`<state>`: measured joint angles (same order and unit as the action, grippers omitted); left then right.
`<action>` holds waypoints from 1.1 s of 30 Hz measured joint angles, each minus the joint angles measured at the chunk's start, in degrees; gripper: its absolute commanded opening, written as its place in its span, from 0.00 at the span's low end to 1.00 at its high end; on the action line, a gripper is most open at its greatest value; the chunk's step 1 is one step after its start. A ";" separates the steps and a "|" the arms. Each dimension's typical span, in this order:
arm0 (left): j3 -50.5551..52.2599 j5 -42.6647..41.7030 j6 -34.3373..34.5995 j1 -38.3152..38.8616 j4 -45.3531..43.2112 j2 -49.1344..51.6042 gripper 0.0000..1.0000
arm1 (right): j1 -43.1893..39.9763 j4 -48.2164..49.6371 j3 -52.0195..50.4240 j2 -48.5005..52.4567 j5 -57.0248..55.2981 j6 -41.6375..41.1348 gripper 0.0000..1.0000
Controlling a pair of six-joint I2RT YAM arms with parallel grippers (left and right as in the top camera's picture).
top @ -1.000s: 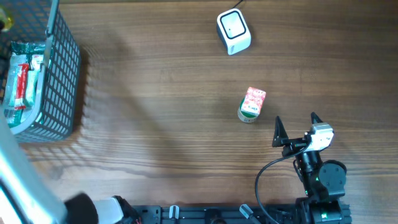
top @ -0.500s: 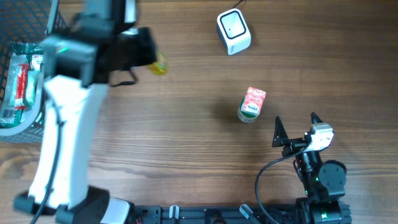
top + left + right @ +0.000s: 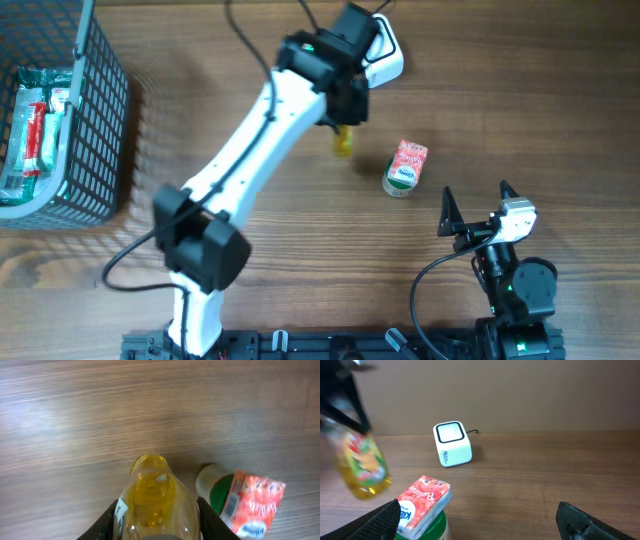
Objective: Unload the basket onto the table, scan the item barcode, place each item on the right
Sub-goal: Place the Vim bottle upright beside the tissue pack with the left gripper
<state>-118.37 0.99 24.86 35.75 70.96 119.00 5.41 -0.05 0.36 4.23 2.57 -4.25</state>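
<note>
A brown wood-grain table (image 3: pixel 520 100) fills the view, evenly lit; a plain tan wall (image 3: pixel 545 390) rises behind it.

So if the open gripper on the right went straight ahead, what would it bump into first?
Probably nothing: only bare table lies ahead of the right gripper. The tissue pack and scanner sit off to its left.

The left arm (image 3: pixel 270 120) hides part of the barcode scanner (image 3: pixel 389 58). Left of the scanner, the yellow bottle (image 3: pixel 362 462) is blurred and its label unreadable.
</note>
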 measured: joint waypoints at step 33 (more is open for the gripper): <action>12.04 2.14 4.07 3.85 -13.46 1.84 1.00 | 0.00 0.00 0.00 0.00 0.00 0.02 1.00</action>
<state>-106.32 3.14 28.93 39.59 57.49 120.84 5.41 -0.05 0.36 4.23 2.57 -4.23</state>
